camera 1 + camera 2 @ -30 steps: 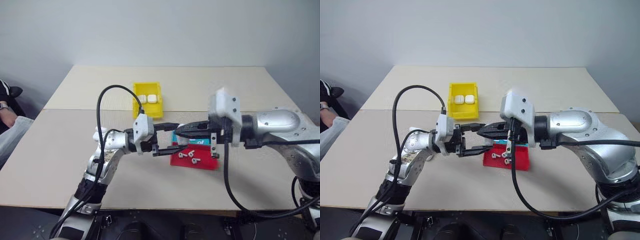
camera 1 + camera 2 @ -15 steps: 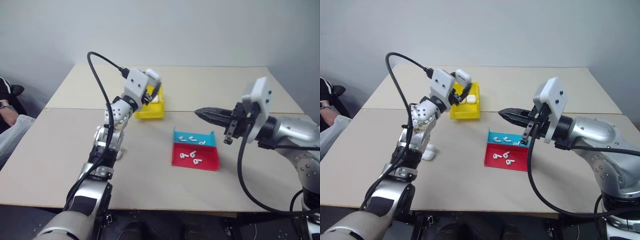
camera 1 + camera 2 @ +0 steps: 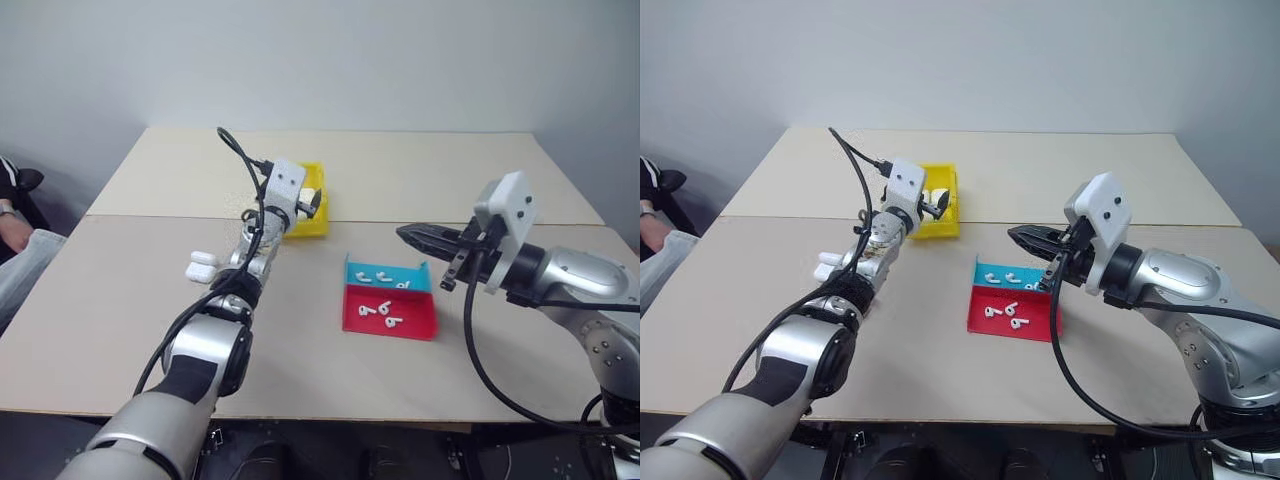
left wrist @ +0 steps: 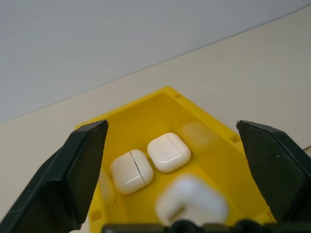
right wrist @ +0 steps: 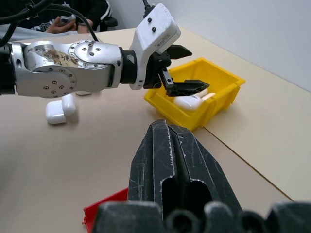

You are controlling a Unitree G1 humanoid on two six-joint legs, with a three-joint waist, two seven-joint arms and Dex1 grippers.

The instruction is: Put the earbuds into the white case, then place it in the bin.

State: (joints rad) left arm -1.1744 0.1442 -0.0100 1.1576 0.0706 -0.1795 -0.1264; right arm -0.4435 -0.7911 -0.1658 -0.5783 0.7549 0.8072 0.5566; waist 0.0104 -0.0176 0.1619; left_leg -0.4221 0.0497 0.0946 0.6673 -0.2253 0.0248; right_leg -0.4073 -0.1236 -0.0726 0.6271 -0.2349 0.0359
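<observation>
My left gripper [image 3: 312, 203] is open just over the yellow bin [image 3: 305, 228]. In the left wrist view, two shut white cases [image 4: 131, 171] [image 4: 168, 152] lie side by side on the bin's floor. A third white case [image 4: 192, 200] shows blurred between and below the spread fingers, free of them. The right wrist view shows that case [image 5: 188, 102] inside the bin under the lower finger. My right gripper [image 3: 410, 236] is shut and empty, hovering level above the tray's far edge. Several earbuds [image 3: 385, 315] lie on the tray.
The flat cyan-and-red tray [image 3: 425, 325] sits right of centre. Two more white cases [image 3: 200, 266] lie on the table left of my left arm. A person [image 3: 12, 225] sits at the table's left edge.
My left arm reached forward over the bin with the white case. Its fingers then opened and the case dropped out. My right gripper drew back slightly to the right, still shut.
</observation>
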